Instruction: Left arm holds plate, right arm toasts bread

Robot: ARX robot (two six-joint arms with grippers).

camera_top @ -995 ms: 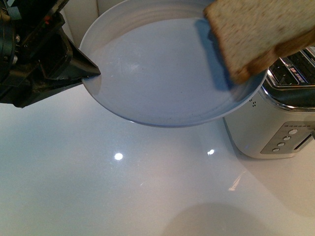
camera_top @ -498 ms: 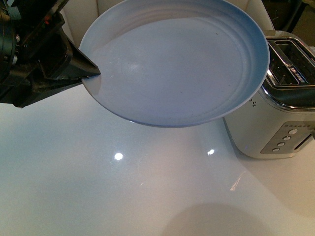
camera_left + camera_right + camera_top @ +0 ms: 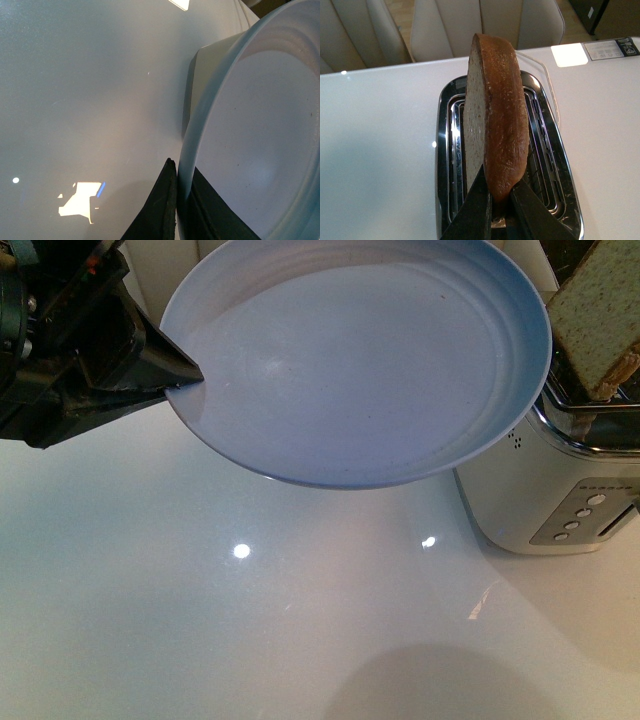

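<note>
The black, wedge-shaped left gripper point(image 3: 192, 380) is closed on the left rim of the round, shallow, pale blue-grey plate point(image 3: 360, 360). It holds the plate clear above the glossy white tabletop point(image 3: 250, 620), tilted so that its far side is higher. In the left wrist view, the left gripper point(image 3: 178, 176) has one finger point(image 3: 159, 210) under the rim and the other on the plate's point(image 3: 260, 145) inner surface, with the thin edge pinched between them.

The slice of light brown wholemeal bread point(image 3: 596, 318) with a darker crust is off the plate, just past its right edge, over the brushed-metal two-slot toaster point(image 3: 530, 490) that stands on the tabletop beside it. In the right wrist view, the black right gripper point(image 3: 498, 194) is clamped on one end of the bread point(image 3: 492, 120). The slice stands on edge, its rounded end farthest from the gripper, lined up lengthwise over the toaster's point(image 3: 562, 170) open slots. Whether its lower edge has entered a slot cannot be told. Cream upholstered chairs point(image 3: 445, 25) stand beyond the tabletop.
</note>
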